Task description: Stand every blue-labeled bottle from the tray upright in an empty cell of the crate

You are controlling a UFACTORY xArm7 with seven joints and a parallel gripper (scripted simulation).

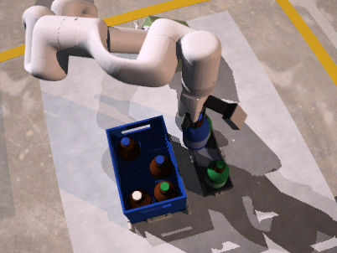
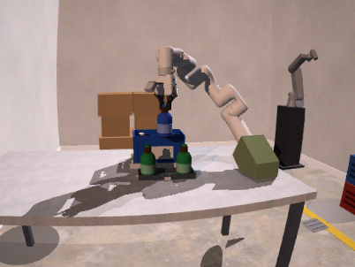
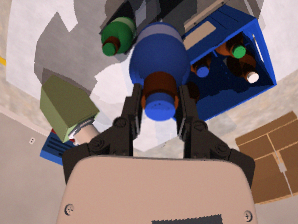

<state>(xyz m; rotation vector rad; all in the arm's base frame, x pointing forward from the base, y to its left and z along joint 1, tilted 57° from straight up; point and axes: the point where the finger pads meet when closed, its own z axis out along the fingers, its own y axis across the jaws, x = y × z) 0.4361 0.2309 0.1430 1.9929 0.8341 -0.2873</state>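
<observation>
Blue walls are framing the crate (image 1: 113,167) (image 2: 138,148) (image 3: 265,65), the landmark here; from above, four brown bottles are standing inside it, two with blue caps, one with a green cap, one with a white cap. Room is showing between them and at the crate's corner nearest the tray's far end. Beside the crate, the black tray (image 1: 214,192) (image 2: 168,175) is running along its long side, a narrow gap separating their edges. The blue bottle (image 1: 196,135) (image 2: 164,124) (image 3: 159,55) is hanging from the gripper (image 1: 194,121) (image 2: 165,105) (image 3: 159,95) at the tray's side of the crate, partly covering a green bottle; another green bottle (image 1: 217,174) (image 2: 184,161) is standing on the tray.

From outside, the blue bottle is hanging upright in front of the crate, its base above the tray, a height the top view is leaving unclear. Both green bottles are showing whole here, upright with pale, blank-looking bands.

At the wrist, the claw is standing partly open, its fingers closing on the blue bottle's brown neck just below the cap. The green box (image 3: 65,107) (image 2: 257,157) is sitting well apart from the crate. No lettering is readable.
</observation>
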